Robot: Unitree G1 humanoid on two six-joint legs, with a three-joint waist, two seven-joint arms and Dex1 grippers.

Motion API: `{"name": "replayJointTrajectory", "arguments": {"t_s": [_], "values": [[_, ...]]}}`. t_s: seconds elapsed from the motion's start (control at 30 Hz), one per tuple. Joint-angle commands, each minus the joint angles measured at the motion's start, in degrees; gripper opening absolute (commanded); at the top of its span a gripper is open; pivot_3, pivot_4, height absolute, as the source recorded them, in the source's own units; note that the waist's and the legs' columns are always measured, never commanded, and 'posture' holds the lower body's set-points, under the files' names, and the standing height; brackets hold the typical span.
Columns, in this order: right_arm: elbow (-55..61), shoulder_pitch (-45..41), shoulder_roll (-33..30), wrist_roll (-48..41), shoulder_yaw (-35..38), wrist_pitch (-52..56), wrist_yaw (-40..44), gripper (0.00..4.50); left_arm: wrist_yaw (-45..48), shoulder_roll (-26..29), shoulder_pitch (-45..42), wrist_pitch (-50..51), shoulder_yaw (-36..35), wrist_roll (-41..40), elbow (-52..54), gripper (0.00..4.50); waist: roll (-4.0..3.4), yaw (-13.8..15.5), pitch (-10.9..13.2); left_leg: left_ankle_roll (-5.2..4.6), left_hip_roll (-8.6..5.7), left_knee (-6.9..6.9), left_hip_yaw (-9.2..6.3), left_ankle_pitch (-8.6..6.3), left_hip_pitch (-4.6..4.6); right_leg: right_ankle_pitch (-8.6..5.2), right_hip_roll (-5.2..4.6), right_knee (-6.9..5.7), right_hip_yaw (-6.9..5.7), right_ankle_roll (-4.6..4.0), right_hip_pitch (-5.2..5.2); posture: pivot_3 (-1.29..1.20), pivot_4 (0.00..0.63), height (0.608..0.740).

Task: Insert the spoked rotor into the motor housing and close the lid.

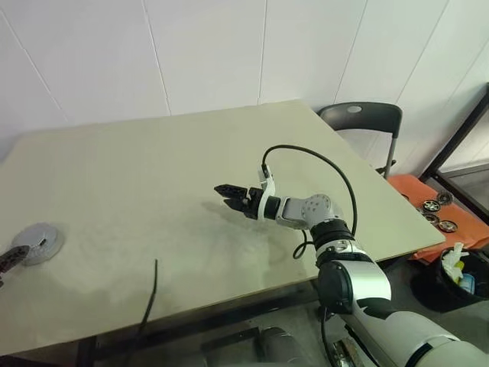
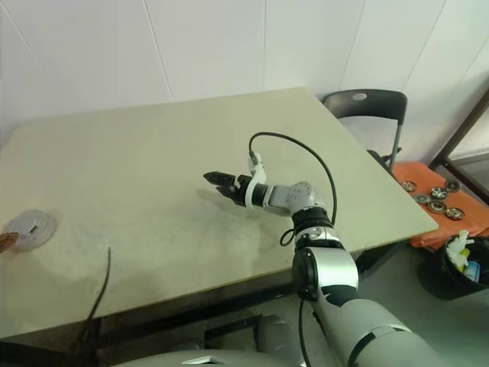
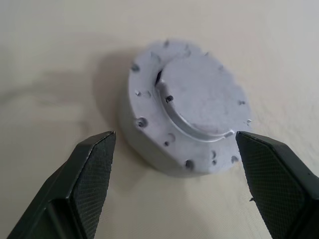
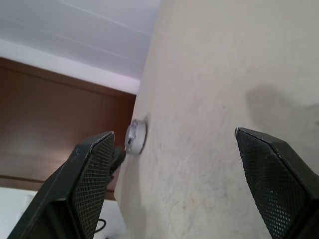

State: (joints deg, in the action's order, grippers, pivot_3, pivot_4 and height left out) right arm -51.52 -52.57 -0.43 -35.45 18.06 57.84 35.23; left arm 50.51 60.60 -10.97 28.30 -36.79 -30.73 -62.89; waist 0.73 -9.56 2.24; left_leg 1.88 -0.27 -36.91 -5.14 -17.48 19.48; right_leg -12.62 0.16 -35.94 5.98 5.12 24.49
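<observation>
while the lid (image 3: 187,107) lies flat near the table's (image 1: 153,176) left edge, bearing no readable writing, the left gripper (image 3: 174,144) stands spread just short of it; the right gripper (image 1: 227,191) hovers spread mid-table.

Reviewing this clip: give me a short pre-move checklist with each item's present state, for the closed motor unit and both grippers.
1. Lid seated on the motor housing: ok, sits flush on top.
2. Left gripper released: ok, fingers open, apart from the housing on both sides.
3. Right gripper empty: ok, open above bare table.
4. Assembly away from the table edge: not ok, it sits near the left edge.
5. Spoked rotor inside: cannot tell, lid covers it.
</observation>
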Motion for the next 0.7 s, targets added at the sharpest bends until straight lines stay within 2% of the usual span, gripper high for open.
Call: {"name": "replayJointTrajectory", "arguments": {"t_s": [0.03,0.17,0.4,0.57,0.7], "values": [[0.5,-1.9,0.2,-0.1,-0.1,-0.7,0.9,4.07,0.3,0.4,0.4,0.5,-1.5,-0.7,2.5,4.09,0.00,0.3,0.0,0.00,0.00,0.00,0.00,0.00,0.00,0.00,0.00,0.00,0.00,0.00,0.00,0.00,0.000,0.740],[0.8,-1.5,0.1,0.2,-0.2,-0.3,1.0,4.07,2.6,0.1,1.0,1.5,-2.6,-2.0,5.2,4.09,0.01,0.7,0.0,0.00,0.00,0.00,0.03,0.00,0.00,0.00,0.00,0.01,0.00,0.00,0.00,0.00,0.000,0.740],[4.5,-0.9,-1.6,0.7,-3.3,0.2,5.7,4.07,7.0,0.4,0.5,1.9,-2.3,-3.5,18.2,4.09,0.01,0.9,0.0,0.00,0.00,-0.01,0.08,0.00,0.02,0.00,-0.02,0.03,-0.01,-0.01,-0.01,0.00,0.000,0.740],[10.8,-1.3,-5.6,2.6,-9.9,-1.8,14.8,4.07,10.2,-1.9,-4.5,0.9,5.9,-1.8,31.9,4.09,0.01,1.1,0.0,0.01,-0.07,-0.06,0.08,0.00,0.05,0.00,-0.01,0.05,-0.06,0.00,-0.07,0.00,0.000,0.740],[15.5,-1.3,-10.2,7.7,-16.8,-10.9,22.8,4.07,11.8,-6.4,-9.6,0.2,14.5,-0.7,40.9,4.09,-0.03,1.0,0.0,0.01,-0.22,-0.05,0.14,0.00,0.01,0.00,-0.05,0.10,-0.02,0.01,-0.12,0.00,0.000,0.740]]}}
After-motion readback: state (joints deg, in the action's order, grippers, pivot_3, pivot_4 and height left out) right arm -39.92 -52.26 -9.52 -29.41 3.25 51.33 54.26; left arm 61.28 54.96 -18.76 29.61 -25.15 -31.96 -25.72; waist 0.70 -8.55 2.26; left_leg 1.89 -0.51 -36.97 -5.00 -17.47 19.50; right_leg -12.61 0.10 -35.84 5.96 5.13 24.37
